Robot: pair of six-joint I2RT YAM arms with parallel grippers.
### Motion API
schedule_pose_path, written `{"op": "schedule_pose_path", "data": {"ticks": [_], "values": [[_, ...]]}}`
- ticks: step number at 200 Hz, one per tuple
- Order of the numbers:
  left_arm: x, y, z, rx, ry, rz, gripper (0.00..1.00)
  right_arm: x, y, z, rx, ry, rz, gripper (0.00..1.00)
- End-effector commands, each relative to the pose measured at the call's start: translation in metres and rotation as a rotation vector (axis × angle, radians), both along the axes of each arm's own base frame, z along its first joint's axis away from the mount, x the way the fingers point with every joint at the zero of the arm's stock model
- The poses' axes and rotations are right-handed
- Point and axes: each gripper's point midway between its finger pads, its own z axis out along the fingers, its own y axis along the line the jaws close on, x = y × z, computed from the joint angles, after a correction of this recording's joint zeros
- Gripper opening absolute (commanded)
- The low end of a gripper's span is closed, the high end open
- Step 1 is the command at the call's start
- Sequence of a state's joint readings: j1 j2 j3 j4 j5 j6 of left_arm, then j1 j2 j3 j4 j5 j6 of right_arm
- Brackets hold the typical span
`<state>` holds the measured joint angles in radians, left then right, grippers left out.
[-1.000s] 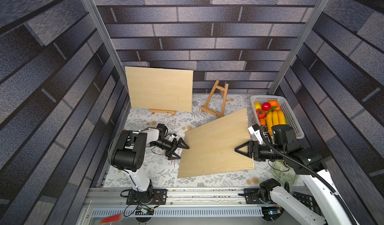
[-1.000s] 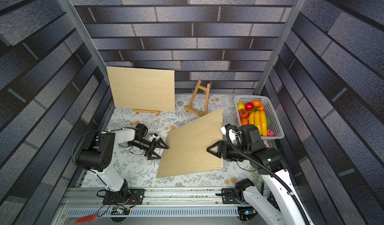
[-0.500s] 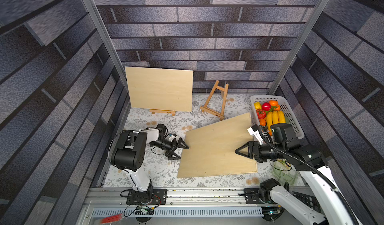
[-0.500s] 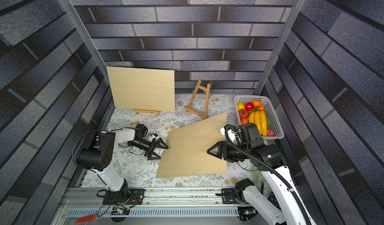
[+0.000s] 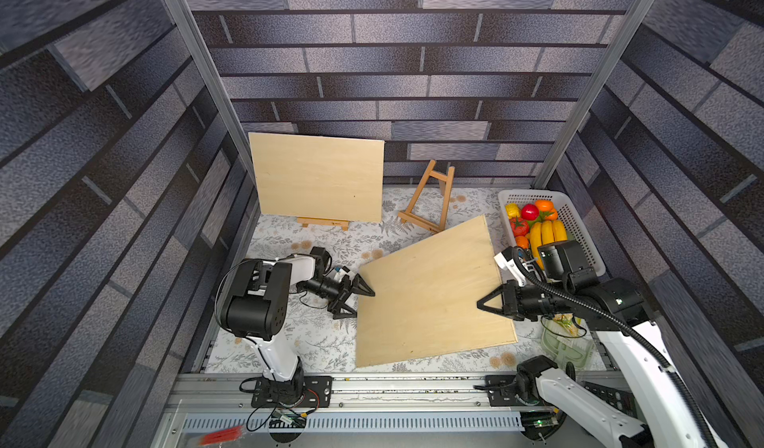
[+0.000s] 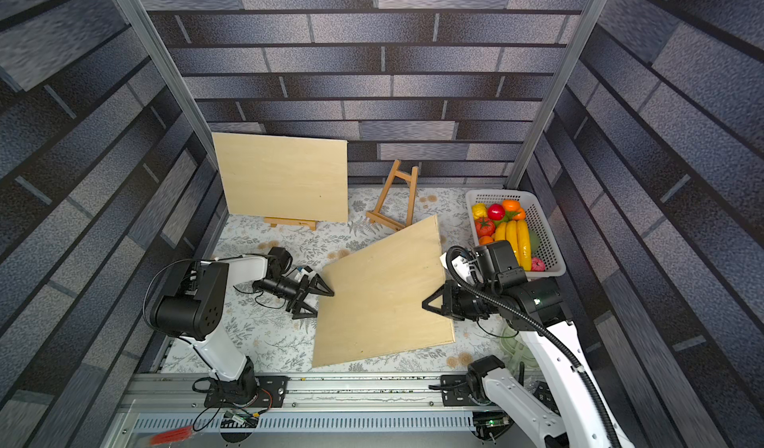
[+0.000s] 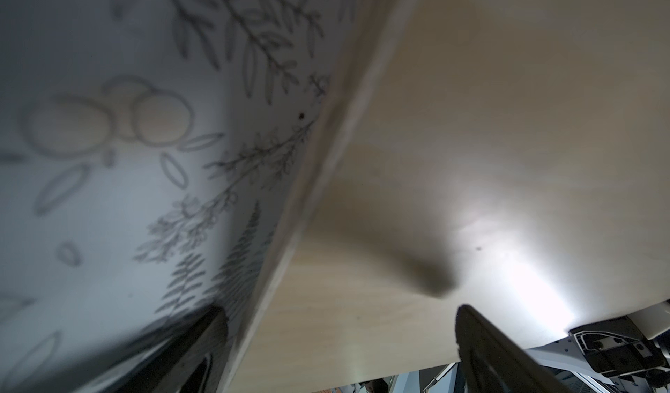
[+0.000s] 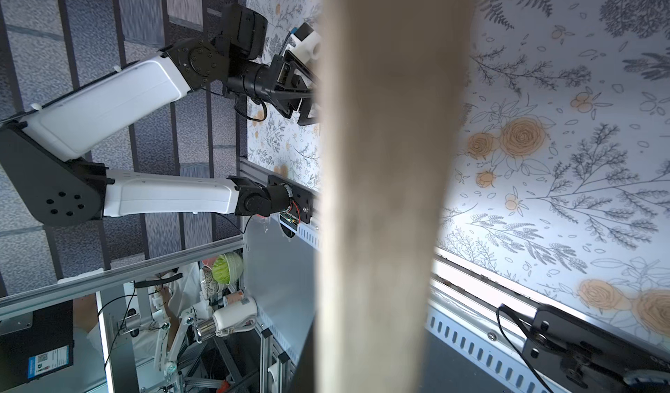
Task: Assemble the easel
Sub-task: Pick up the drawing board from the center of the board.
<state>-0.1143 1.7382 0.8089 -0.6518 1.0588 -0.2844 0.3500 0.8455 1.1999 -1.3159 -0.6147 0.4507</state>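
Right gripper (image 5: 481, 303) has closed onto the board (image 5: 430, 297) at its 3 o'clock edge; left gripper (image 5: 364, 304) stands wide astride the 9 o'clock edge; close it squarely before lifting toward the easel (image 5: 416, 196) at 12 o'clock.

Right gripper (image 5: 481, 303) now clamped on board (image 5: 426, 301), board seemingly shifted (slightly)

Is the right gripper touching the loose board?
Touching. In both top views the right gripper is shut over the edge of the loose board; the right wrist view looks straight along that edge.
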Motion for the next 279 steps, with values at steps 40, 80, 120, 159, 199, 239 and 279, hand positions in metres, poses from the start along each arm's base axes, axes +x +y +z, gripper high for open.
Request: {"op": "schedule_pose_path", "data": {"ticks": [40,80,120,159,199,239,279], "values": [[0.029,0.022,0.007,0.085,-0.092,0.077,1.0,0.017,-0.035,-0.001,-0.201,-0.274,-0.051,0.0],[0.049,0.025,0.02,0.035,-0.116,0.157,1.0,0.043,-0.037,0.018,-0.14,-0.424,-0.181,0.0],[0.059,0.03,0.031,0.006,-0.128,0.201,1.0,0.06,-0.031,0.033,-0.078,-0.447,-0.241,0.0],[0.069,0.049,0.046,-0.028,-0.148,0.297,1.0,0.079,-0.033,0.039,0.023,-0.395,-0.358,0.0],[0.076,0.065,0.064,-0.065,-0.179,0.388,1.0,0.092,-0.032,0.058,0.12,-0.41,-0.41,0.0],[0.072,0.067,0.057,-0.062,-0.167,0.397,1.0,0.087,-0.035,0.082,0.079,-0.451,-0.375,0.0],[0.072,0.061,0.06,-0.077,-0.165,0.385,1.0,0.09,-0.035,0.102,0.1,-0.495,-0.378,0.0]]}}
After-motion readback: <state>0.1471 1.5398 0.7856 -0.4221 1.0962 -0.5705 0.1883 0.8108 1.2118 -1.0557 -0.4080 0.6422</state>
